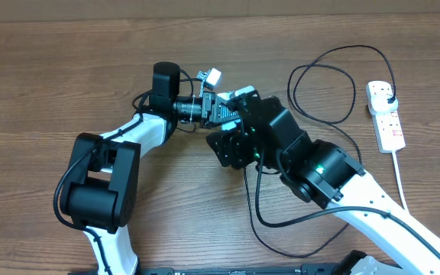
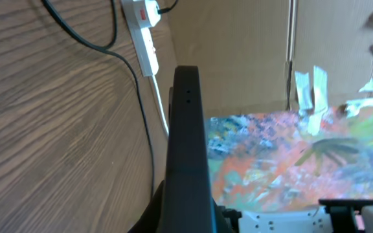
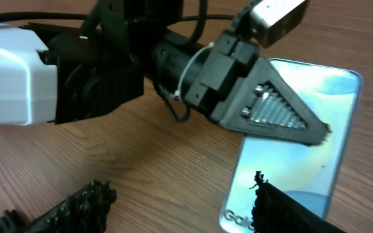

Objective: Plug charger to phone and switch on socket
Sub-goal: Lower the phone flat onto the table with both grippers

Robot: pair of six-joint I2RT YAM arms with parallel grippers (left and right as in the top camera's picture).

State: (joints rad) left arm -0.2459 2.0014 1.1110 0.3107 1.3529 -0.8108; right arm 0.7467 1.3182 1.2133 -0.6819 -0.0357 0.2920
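The phone, with a light blue screen, is held in my left gripper, one ribbed finger lying across its screen. In the left wrist view the phone stands edge-on between the jaws. My right gripper is open and empty; one finger hovers over the phone's lower end by the text, the other over bare wood. In the overhead view both grippers meet mid-table and hide the phone. The charger cable loops from the socket, where its plug sits. Its connector tip is not visible.
The socket's thick white cord runs down the right side. In the left wrist view the socket and the black cable lie ahead on the wooden table. Black cable loops lie near the right arm.
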